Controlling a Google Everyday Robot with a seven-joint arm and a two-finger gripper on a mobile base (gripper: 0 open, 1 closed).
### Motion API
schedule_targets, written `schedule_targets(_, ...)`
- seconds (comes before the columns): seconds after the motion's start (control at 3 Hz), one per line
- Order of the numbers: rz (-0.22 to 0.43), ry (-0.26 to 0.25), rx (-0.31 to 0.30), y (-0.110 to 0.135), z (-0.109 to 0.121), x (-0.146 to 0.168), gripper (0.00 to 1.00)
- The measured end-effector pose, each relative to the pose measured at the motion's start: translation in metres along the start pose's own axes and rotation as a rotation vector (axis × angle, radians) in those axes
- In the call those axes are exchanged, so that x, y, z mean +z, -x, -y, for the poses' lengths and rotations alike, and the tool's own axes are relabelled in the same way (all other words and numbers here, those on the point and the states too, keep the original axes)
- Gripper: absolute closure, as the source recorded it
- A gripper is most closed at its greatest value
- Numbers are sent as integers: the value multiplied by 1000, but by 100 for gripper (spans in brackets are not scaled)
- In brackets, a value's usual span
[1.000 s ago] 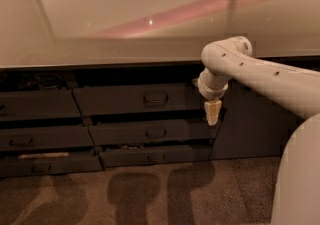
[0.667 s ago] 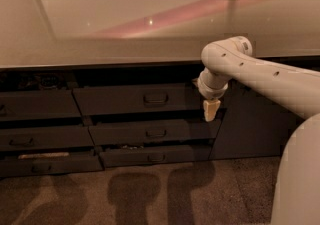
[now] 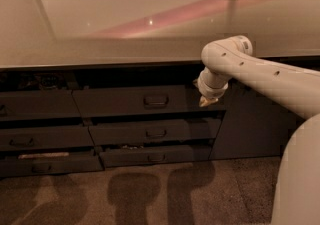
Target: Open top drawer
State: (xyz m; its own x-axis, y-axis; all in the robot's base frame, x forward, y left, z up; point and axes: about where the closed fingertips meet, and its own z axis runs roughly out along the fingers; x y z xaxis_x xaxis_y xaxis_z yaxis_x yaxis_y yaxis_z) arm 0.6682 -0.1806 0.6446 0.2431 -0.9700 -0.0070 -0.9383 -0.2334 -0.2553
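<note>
Hovering claw (image 3: 206,101) lies right of the top drawer (image 3: 110,102) handle (image 3: 156,100)

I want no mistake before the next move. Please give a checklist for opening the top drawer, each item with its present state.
1. The handle of the top drawer is visible: ok.
2. The pincer is at the handle's height: ok.
3. The pincer is at the handle: not ok, it hangs to its right, before the drawer's right end.
4. The handle is gripped: not ok.
5. The drawer is already pulled out: cannot tell.
</note>
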Motion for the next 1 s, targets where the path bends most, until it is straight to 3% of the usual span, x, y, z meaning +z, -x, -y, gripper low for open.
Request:
schedule_targets(0.33, 0, 0, 0, 0, 0, 0, 89)
schedule_targets(0.67, 0, 0, 0, 0, 0, 0, 100)
schedule_targets(1.0, 0, 0, 0, 0, 2, -7, 100)
